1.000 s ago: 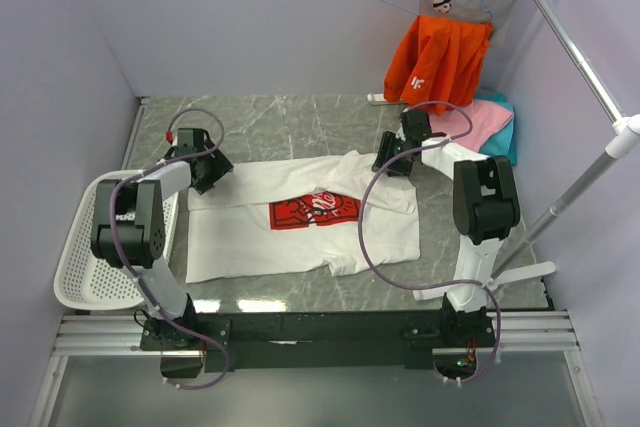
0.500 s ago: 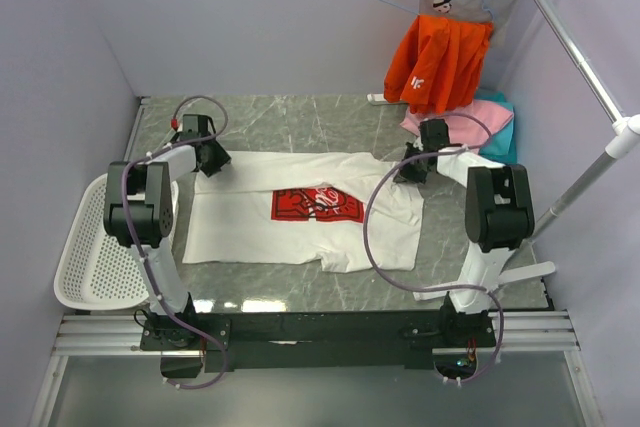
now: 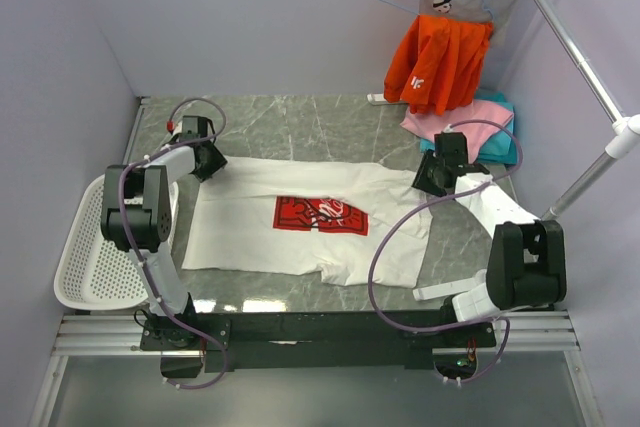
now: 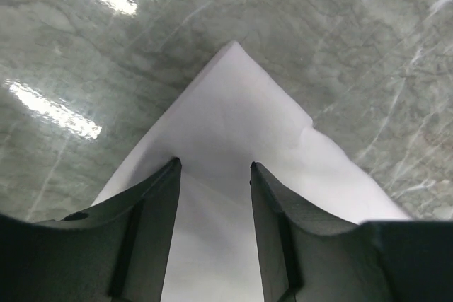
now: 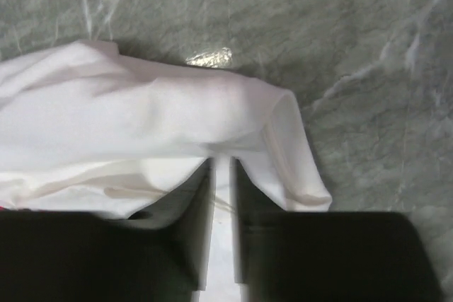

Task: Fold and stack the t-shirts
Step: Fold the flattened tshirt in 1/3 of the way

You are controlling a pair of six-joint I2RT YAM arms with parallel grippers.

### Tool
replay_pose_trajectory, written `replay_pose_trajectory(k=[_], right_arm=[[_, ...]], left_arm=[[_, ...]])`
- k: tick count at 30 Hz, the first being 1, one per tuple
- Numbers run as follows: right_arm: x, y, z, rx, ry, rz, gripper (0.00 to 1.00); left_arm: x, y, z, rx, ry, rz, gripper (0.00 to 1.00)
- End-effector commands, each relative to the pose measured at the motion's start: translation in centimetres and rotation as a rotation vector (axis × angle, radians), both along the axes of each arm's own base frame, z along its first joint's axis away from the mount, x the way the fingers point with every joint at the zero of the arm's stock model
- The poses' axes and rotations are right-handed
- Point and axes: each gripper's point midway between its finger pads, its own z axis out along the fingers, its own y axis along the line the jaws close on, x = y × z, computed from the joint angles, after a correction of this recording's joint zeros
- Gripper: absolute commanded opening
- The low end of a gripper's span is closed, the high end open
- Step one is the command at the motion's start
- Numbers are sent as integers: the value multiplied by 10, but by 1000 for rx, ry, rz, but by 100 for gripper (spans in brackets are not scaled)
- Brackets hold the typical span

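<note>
Top external view: the marble table (image 3: 300, 127) carries the white t-shirt (image 3: 260, 232) spread flat. Its long axis runs straight from the left gripper (image 3: 207, 160) to the right gripper (image 3: 433, 179), with the red print (image 3: 320, 215) about midway between them. The square-cornered end lies at the left jaws and the sleeved end at the right. Bare marble lies beyond the left jaws, toward the back wall.

The white basket (image 3: 70, 292) stands nearer and outboard of the left jaws, showing its rim and perforated floor. The pink t-shirt (image 3: 455, 125) and teal t-shirt (image 3: 503, 137) lie heaped just beyond the right jaws.

At the wrists, the left gripper (image 4: 212, 167) stands about half apart astride a shirt corner that points away past the fingertips. The right gripper (image 5: 221, 164) shows only a narrow slit over a rolled sleeve edge; whether it pinches the cloth cannot be told.
</note>
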Motion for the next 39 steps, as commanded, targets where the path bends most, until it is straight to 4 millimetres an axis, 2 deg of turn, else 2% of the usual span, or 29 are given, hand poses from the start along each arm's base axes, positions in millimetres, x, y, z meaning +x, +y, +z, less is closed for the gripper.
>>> replay_pose_trajectory(k=[1,3,7,10,15,16,22,24,25,26,28,29,30,31,33,34,35,36,37,38,39], right_arm=[[17,-17,19,-53,-60,-51,58],[20,-19,19,-59,-53,-69,67],[28,-32,22,-117,-39,-106,71],[38,-23,15,-84,-40,-72,71],[58,11,-2,84,-41,36,68],[59,13,-12,100,-16,37,68],[71,45,-19,308,-31,120,54],[71,51,-19,357,-33,134,39],[74,52,-16,363,-58,143,32],[75,52,-14,367,-68,148,18],[79,52,-2,362,-114,165,3],[80,50,4,353,-137,164,0],[78,49,8,339,-156,171,0],[80,46,27,319,-214,171,0],[76,42,39,284,-257,185,0],[73,40,57,268,-303,193,0],[69,43,64,269,-314,219,0],[65,50,72,267,-329,279,0],[54,57,71,283,-289,318,0],[42,79,72,324,-258,398,0],[36,92,74,334,-244,459,0]], left_arm=[[-18,21,-3,88,59,34,52],[-16,22,8,96,28,40,53],[-20,32,17,137,14,81,57],[-18,30,17,130,11,72,57],[-17,24,11,107,23,50,56],[-17,23,11,104,22,50,56],[-17,23,8,111,34,41,56],[-17,23,7,113,37,43,56],[-17,23,6,113,39,43,56],[-17,23,6,112,39,42,56],[-17,22,5,108,39,37,56],[-17,22,4,109,42,39,56],[-17,22,5,108,40,39,56],[-17,22,5,110,40,40,56],[-17,23,4,113,42,41,56],[-18,23,3,115,45,41,56],[-18,24,2,117,50,43,56],[-19,24,2,117,51,44,56],[-19,24,1,117,51,44,56],[-18,23,0,114,51,42,56],[-17,23,-1,112,51,43,56]])
